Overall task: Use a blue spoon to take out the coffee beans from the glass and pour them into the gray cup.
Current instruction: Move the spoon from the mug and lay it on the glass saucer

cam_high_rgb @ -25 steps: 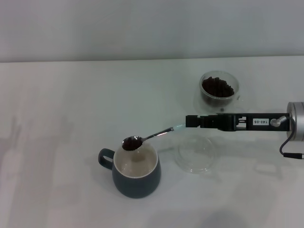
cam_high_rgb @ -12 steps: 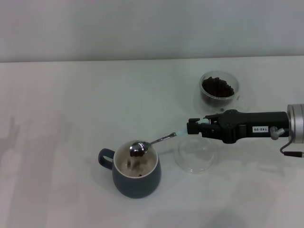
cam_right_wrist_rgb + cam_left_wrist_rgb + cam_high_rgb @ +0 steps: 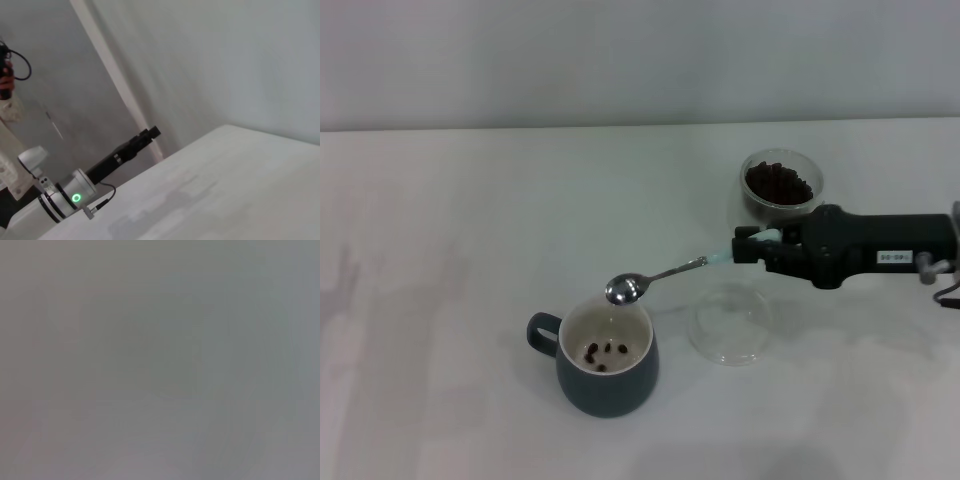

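The gray cup [image 3: 607,385] stands near the front of the table, its handle pointing left. A few coffee beans [image 3: 604,352] lie on its cream inside. The blue spoon [image 3: 665,273] hangs over the cup's far rim, and its metal bowl [image 3: 623,290] is tipped with no beans showing in it. My right gripper [image 3: 748,246] reaches in from the right and is shut on the spoon's pale blue handle. The glass [image 3: 780,186], heaped with dark coffee beans [image 3: 778,182], stands just behind that gripper. My left arm [image 3: 75,197] is parked beside the table, seen only in the right wrist view.
A flat clear round saucer [image 3: 730,323] lies on the white table [image 3: 470,250], right of the gray cup and under the spoon's handle. A grey wall rises behind the table. The left wrist view shows only plain grey.
The spoon, full of beans a second ago, has been rolled over by my right gripper. The beans dropped into the gray cup. The spoon has lifted and shifted slightly right.
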Robot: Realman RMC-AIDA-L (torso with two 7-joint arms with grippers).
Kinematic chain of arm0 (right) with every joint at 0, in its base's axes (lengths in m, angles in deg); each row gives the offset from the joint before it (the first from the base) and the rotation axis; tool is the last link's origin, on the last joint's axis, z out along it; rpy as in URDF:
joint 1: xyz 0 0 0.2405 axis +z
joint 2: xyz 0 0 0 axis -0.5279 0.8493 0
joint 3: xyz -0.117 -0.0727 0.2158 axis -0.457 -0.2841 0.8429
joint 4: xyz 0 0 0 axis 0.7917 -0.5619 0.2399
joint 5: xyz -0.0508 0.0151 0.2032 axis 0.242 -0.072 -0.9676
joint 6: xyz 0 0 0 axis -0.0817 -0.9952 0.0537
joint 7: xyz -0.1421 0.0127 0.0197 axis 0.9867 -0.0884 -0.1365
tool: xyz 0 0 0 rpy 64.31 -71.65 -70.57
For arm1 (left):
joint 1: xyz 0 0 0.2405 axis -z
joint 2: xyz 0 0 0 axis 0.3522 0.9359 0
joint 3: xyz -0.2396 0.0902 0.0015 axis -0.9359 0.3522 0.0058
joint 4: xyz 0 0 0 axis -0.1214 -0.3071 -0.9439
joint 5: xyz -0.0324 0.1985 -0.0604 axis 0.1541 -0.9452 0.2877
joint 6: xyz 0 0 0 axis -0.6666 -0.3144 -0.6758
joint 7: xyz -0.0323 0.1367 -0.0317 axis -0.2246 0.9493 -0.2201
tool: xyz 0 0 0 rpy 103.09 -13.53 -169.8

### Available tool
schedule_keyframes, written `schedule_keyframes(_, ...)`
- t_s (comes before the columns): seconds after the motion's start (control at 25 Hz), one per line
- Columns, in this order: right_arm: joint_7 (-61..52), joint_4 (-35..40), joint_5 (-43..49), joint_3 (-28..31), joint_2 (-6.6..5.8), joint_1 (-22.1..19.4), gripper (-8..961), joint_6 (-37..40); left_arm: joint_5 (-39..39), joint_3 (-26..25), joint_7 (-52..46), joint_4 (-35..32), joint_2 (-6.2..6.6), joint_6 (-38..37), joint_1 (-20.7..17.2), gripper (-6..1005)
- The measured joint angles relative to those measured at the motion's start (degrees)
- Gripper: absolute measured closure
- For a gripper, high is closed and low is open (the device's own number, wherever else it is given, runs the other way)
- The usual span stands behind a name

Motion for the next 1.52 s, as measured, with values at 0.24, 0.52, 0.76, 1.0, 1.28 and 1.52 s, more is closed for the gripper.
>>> schedule_keyframes(0.24,-5.0,2.8,0.5,3.7,-1.74,-1.2,767,0.9,0.0,0.0,-0.1,-0.1,-0.11,-0.1,0.0,164)
schedule_keyframes(0.52,-12.9,-0.5,1.1,4.9,-7.59,-1.3,766,-2.4,0.0,0.0,-0.2,-0.2,-0.13,0.0,0.0,165)
schedule_keyframes(0.76,-14.1,-4.4,4.6,4.6,-8.25,-1.3,765,-4.3,0.4,0.0,-0.2,-0.2,-0.19,0.0,0.0,164)
schedule_keyframes(1.0,-14.2,-6.3,7.8,4.3,-7.27,-1.4,764,-5.8,1.3,0.0,-0.2,-0.2,-0.21,0.0,-0.1,164)
schedule_keyframes(1.28,-14.2,-6.8,9.8,3.9,-5.73,-1.3,763,-8.0,1.3,0.0,-0.2,-0.3,-0.21,0.0,0.0,165)
schedule_keyframes(1.52,-14.2,-7.0,11.2,3.5,-4.24,-0.9,763,-9.9,1.3,0.0,-0.2,-0.3,-0.17,0.0,-0.3,164)
